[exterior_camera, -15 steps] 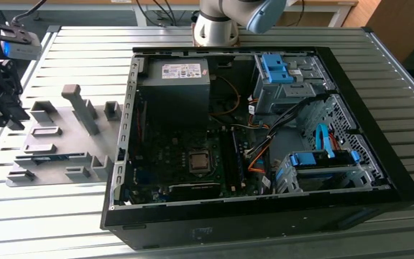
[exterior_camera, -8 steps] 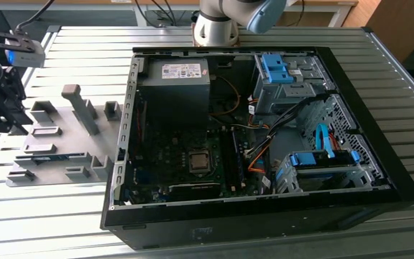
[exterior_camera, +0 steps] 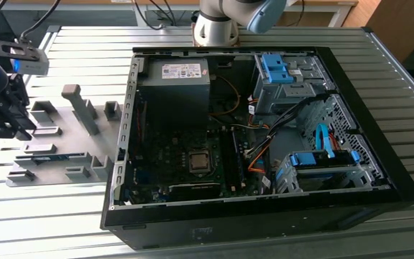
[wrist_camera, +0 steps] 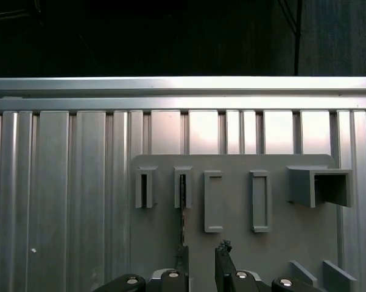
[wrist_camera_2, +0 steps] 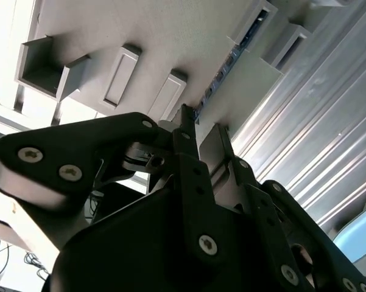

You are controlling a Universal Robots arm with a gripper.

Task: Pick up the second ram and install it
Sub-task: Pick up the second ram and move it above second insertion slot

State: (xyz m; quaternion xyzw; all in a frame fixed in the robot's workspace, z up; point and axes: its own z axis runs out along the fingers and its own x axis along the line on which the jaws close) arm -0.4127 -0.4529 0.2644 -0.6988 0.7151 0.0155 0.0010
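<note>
the black two-fingered gripper (exterior_camera: 6,121) hangs at the exterior view's far left, above a flat gray plastic holder plate (exterior_camera: 63,124) that carries raised gray blocks. in the first wrist view the gripper (wrist_camera: 202,255) has its two dark fingertips (wrist_camera: 222,250) parted, with bare plate showing in the gap between them, so the jaws stand apart and grip nothing. the second wrist view shows the gripper (wrist_camera_2: 201,131) the same way, its tips clear of the plate (wrist_camera_2: 170,36).

the second ram, a thin blue-teal circuit-board stick (exterior_camera: 49,158), lies in the holder in the lower left of the exterior view, held between small gray blocks, below and to the right of the gripper. in the first wrist view it is seen edge-on as a dark narrow line (wrist_camera: 182,191) standing in a slot of the plate (wrist_camera: 164,231), roughly in line with one fingertip and not touched by it. in the second wrist view its edge (wrist_camera_2: 218,79) runs along a notch just beyond the fingertips.

the plate rests on a ribbed silver metal table (exterior_camera: 84,48). to the exterior view's right lies an open black desktop computer case (exterior_camera: 264,226), with a gray power supply box (exterior_camera: 185,73), a dark motherboard with a square processor socket (exterior_camera: 200,162), and blue plastic drive brackets (exterior_camera: 277,67). the pale robot arm base (exterior_camera: 218,24) stands behind the case at the top centre.
</note>
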